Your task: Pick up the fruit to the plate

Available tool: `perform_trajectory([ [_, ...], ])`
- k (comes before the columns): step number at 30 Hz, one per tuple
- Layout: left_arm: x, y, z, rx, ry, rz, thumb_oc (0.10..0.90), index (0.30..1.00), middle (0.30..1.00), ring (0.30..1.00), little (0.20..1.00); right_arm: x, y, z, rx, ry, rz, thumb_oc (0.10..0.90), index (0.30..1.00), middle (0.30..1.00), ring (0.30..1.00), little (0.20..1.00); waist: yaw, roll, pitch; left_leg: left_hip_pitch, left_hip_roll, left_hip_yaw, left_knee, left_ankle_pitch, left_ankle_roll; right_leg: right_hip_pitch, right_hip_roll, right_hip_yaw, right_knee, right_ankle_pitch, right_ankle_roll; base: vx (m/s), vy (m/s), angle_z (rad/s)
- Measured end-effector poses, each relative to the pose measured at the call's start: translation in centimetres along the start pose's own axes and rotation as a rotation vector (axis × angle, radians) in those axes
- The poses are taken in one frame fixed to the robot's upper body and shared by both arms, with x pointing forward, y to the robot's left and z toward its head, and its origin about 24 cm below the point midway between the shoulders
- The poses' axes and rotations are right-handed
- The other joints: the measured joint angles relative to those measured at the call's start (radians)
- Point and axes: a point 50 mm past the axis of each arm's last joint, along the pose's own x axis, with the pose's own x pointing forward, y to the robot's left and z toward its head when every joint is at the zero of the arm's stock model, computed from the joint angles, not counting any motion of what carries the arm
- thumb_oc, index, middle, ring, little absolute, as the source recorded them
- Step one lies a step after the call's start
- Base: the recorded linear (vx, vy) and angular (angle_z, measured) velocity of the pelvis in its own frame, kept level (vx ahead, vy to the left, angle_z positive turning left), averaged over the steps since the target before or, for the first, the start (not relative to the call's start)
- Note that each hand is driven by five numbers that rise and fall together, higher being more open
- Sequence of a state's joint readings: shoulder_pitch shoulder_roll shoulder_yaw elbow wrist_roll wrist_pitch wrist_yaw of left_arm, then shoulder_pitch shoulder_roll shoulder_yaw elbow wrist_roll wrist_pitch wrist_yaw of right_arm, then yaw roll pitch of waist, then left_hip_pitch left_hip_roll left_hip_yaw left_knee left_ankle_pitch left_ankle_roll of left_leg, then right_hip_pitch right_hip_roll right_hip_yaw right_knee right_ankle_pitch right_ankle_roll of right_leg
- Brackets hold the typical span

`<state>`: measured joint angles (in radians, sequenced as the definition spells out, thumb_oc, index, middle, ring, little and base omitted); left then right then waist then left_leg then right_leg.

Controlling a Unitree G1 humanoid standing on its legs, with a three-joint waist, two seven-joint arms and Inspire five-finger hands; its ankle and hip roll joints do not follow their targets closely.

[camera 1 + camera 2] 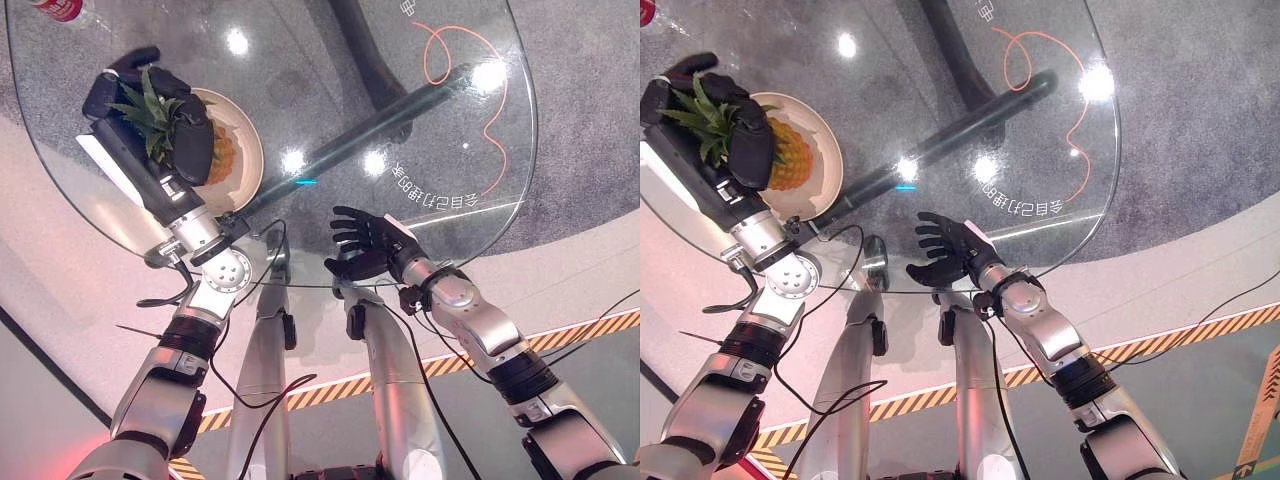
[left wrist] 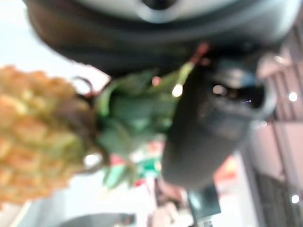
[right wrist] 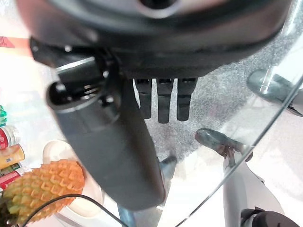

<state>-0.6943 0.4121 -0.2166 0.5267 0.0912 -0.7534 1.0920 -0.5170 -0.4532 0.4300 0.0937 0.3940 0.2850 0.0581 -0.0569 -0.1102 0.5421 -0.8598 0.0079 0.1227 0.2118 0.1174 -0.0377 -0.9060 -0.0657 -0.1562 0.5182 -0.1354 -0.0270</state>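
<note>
The right hand (image 1: 362, 246) sits nearest, low in the centre of the frame at the near rim of the glass table (image 1: 470, 120), fingers loosely spread and holding nothing. The pineapple (image 1: 788, 152) lies in the upper left over the cream plate (image 1: 825, 160), its leafy crown wrapped by the curled fingers of the left hand (image 1: 170, 125) — whether the fruit already rests on the plate or hangs just above it I cannot tell.

The risk, as I judge it, is the release: held by the crown alone, the heavy body could roll off the shallow plate when the fingers let go, or leaves could snag and drag it back toward the table edge. The plate sits close to that edge, so a nudge might push it off.

The tabletop is clear and glossy, showing bright light spots, its dark base, grey speckled floor and an orange line printed on the glass. A bottle (image 1: 62, 10) stands at the upper left corner — hazard-striped tape (image 1: 560, 335) crosses the floor lower right.
</note>
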Motion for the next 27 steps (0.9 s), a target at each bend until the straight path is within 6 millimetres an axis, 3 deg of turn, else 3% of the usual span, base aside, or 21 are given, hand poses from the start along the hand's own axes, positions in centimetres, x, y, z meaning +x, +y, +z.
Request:
perform_trajectory([
  [16, -0.2, 0.1, -0.4, -0.003, 0.039, -0.036, 0.800, 0.900, 0.900, 0.900, 0.900, 0.0, 0.0, -0.1, 0.001, 0.001, 0.002, 0.800, 0.900, 0.900, 0.900, 0.900, 0.000, 0.000, 0.000, 0.003, 0.000, 0.000, -0.002, 0.003, 0.004, 0.003, 0.000, 0.000, -0.002, 0.000, 0.000, 0.00, 0.000, 0.00],
  [27, -1.7, 1.7, -1.5, 0.025, 0.126, -0.044, 0.800, 0.900, 0.900, 0.900, 0.900, -0.1, 0.7, -1.0, 0.035, 0.018, 0.018, 0.800, 0.900, 0.900, 0.900, 0.900, 0.004, 0.001, 0.000, 0.040, 0.001, 0.003, -0.009, 0.001, -0.002, 0.033, 0.000, 0.002, -0.003, 0.000, 0.000, -0.01, -0.016, 0.00],
])
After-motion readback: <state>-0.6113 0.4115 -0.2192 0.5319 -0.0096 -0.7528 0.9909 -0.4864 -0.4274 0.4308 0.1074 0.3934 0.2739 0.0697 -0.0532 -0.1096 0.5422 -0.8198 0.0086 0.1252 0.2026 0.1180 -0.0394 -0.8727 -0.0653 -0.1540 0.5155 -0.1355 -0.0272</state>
